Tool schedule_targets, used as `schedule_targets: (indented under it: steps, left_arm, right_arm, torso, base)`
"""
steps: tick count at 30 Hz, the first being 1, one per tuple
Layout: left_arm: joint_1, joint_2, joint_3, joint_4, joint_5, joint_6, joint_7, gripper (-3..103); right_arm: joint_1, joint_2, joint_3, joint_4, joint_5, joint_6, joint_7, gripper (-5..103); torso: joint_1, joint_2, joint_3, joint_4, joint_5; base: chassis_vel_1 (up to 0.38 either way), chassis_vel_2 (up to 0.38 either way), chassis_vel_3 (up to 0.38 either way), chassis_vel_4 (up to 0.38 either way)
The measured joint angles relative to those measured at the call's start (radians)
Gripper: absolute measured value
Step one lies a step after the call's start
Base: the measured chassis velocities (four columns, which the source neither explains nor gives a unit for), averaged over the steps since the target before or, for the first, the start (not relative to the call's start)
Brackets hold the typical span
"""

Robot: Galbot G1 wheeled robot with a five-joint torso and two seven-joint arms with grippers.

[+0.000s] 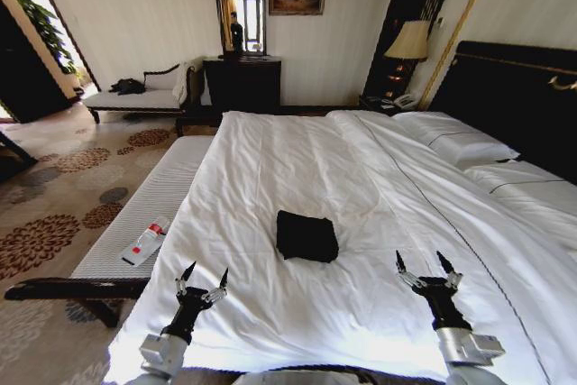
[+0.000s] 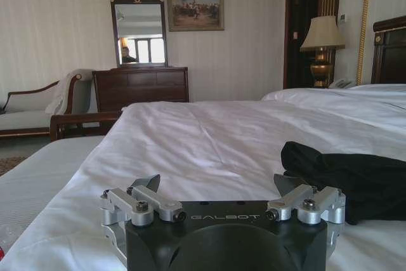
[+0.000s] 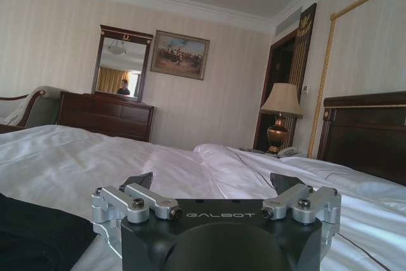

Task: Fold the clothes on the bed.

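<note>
The black T-shirt (image 1: pixel 306 235) lies on the bed (image 1: pixel 361 178) as a compact folded bundle, roughly rectangular, resting on the white duvet (image 1: pixel 270 160) toward the near side and about midway across it. No lettering is legible on the visible face.

The left gripper (image 1: pixel 204 280) hovers over the near edge of the duvet, short of the bundle and to its left, fingers spread wide and holding nothing. In the left wrist view the left gripper (image 2: pixel 222 196) points across the bed, with the T-shirt (image 2: pixel 349 179) lying just beyond its far finger and not touching it.

The right gripper (image 1: pixel 426 268) hovers over the duvet near the bed's front edge, to the right of the bundle and apart from it, fingers equally wide open and empty. In the right wrist view the right gripper (image 3: pixel 214 191) has a dark edge of the T-shirt (image 3: pixel 38 236) beside it.

A pale striped bench (image 1: pixel 144 223) stands alongside the bed on the robot's left, carrying a small white and red item (image 1: pixel 144 243).
</note>
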Motion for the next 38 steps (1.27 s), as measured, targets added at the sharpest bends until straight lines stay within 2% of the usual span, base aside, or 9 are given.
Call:
schedule_targets:
  steps: [38]
  left_arm:
    - [0.0,0.0,0.0,0.0,0.0,0.0,0.0,100]
  right_arm:
    - [0.0,0.0,0.0,0.0,0.0,0.0,0.0,100]
  torso:
    - [0.0,0.0,0.0,0.0,-0.0001]
  base:
    - [0.0,0.0,0.0,0.0]
